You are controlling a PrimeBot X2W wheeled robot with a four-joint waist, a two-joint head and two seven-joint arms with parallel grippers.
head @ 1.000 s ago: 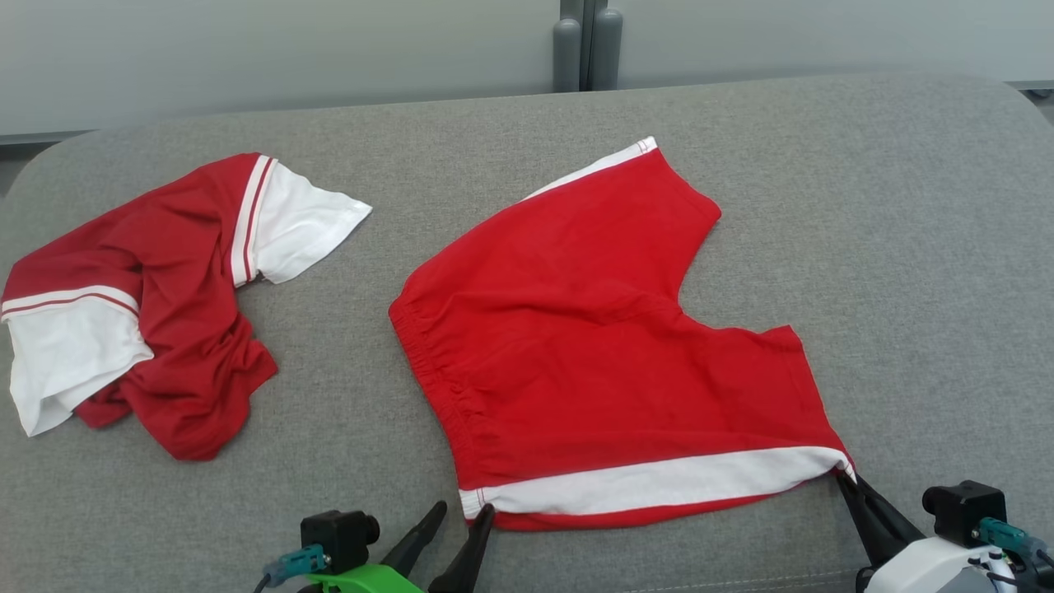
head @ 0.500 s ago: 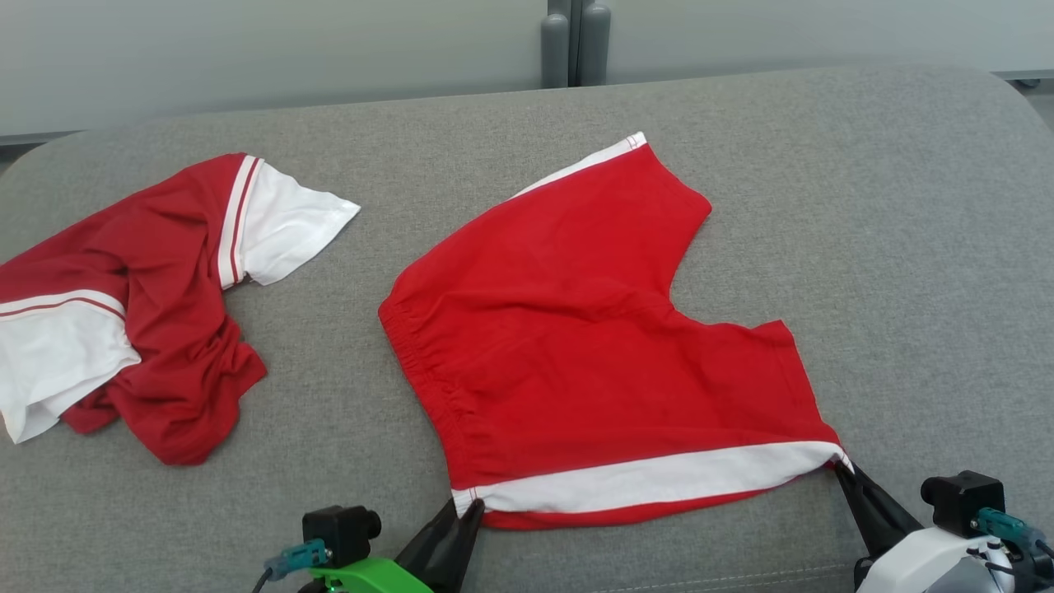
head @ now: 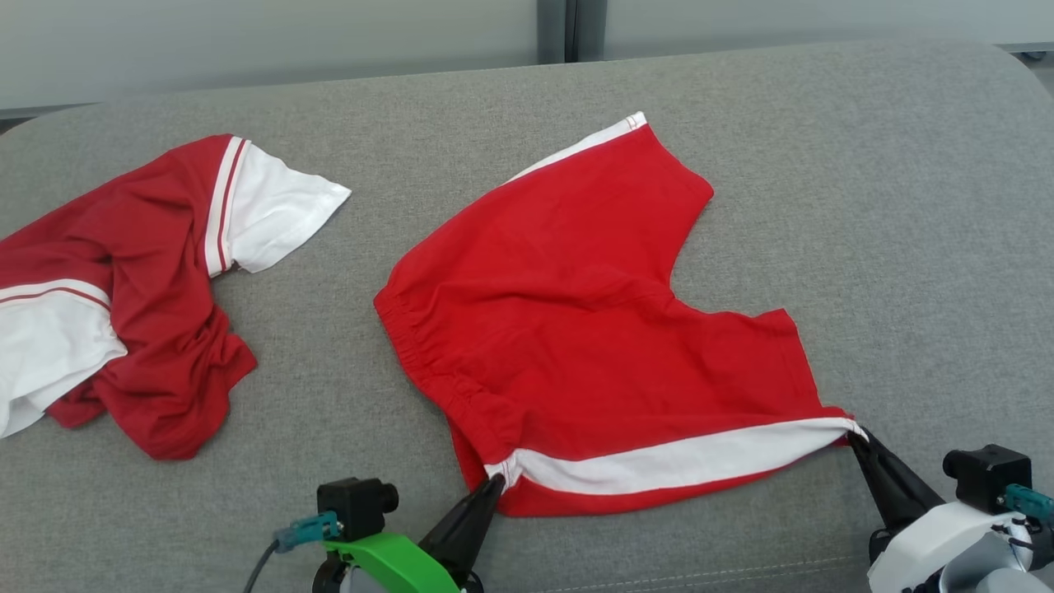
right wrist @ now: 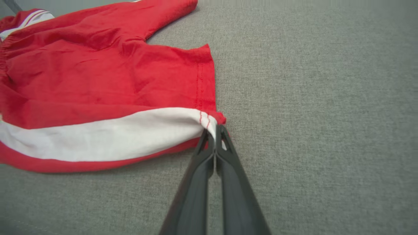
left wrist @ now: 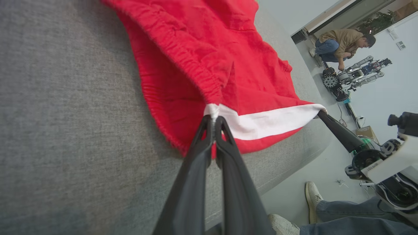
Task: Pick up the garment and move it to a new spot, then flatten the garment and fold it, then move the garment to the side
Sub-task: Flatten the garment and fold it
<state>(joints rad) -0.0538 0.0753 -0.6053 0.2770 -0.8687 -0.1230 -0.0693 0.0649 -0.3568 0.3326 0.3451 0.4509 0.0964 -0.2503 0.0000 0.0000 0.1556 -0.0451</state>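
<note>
Left end effector (head: 495,481) grips the waistband corner, my right end effector (head: 855,434) the hem corner, of the red white-striped cotton shorts (head: 576,321) lying centrally on the grey cloth desk (head: 906,206). I should lift both evenly, keeping that near edge taut.

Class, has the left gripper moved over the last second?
Yes: against the crumpled shirt, the left gripper has shifted right, closing on a corner of the shorts.

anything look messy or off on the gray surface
The shirt at the left lies crumpled, not flat. The shorts are mostly flat, but their waistband bunches where the left gripper pinches the stripe's end; the right gripper pinches the other end.
</note>
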